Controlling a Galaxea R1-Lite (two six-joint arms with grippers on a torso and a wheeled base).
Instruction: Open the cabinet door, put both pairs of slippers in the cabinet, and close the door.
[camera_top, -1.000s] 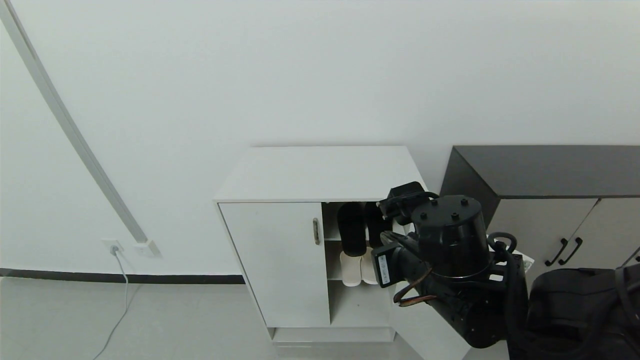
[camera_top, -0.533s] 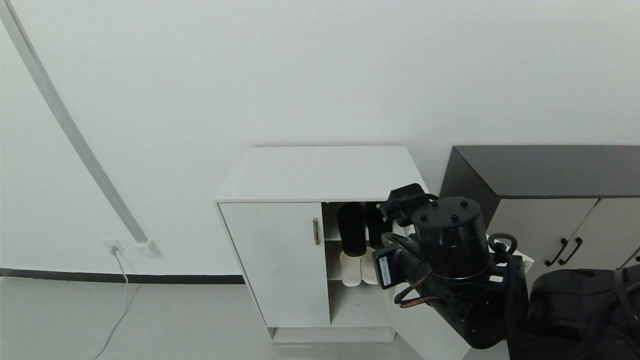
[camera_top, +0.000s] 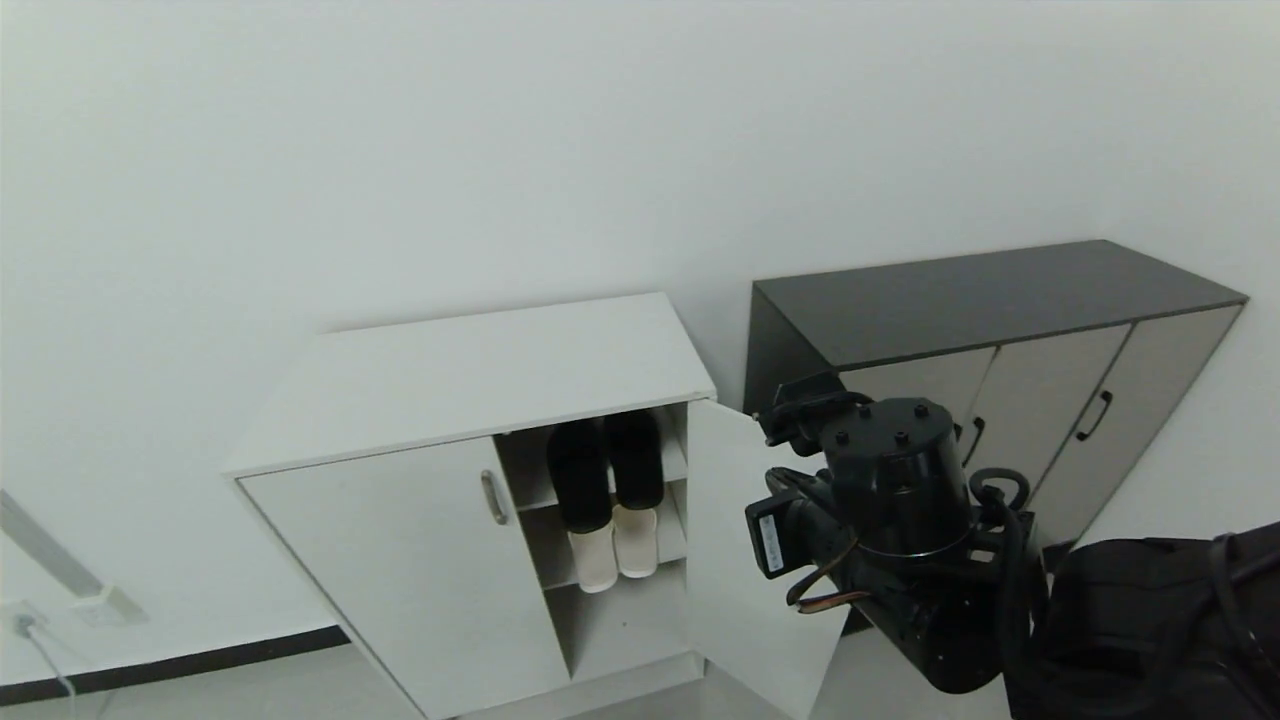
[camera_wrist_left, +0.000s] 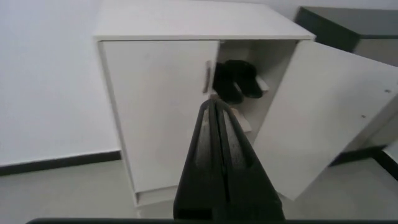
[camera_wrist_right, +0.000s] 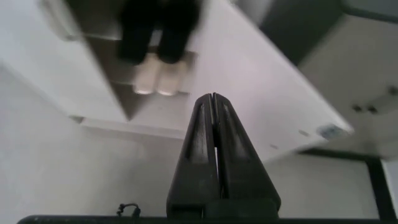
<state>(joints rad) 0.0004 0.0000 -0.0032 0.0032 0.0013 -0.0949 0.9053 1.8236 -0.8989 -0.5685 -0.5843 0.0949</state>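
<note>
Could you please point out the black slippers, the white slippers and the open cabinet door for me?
black slippers (camera_top: 580, 478), head view, on the pair's left slipper.
white slippers (camera_top: 594, 558), head view, on the pair's left slipper.
open cabinet door (camera_top: 720, 540), head view, on its bare inner face.

Black right arm (camera_top: 905, 560) bears a screw-studded round cap (camera_top: 893, 440), white label (camera_top: 771, 543), coppery cables (camera_top: 826, 590) and tapered tool (camera_wrist_right: 213, 99).

Cabinet: low white wooden cabinet (camera_top: 480, 370)
Door: right white door (camera_top: 750, 560), wide open
Slippers: black pair (camera_top: 605, 470) on upper shelf, white pair (camera_top: 612, 548) beneath
</note>
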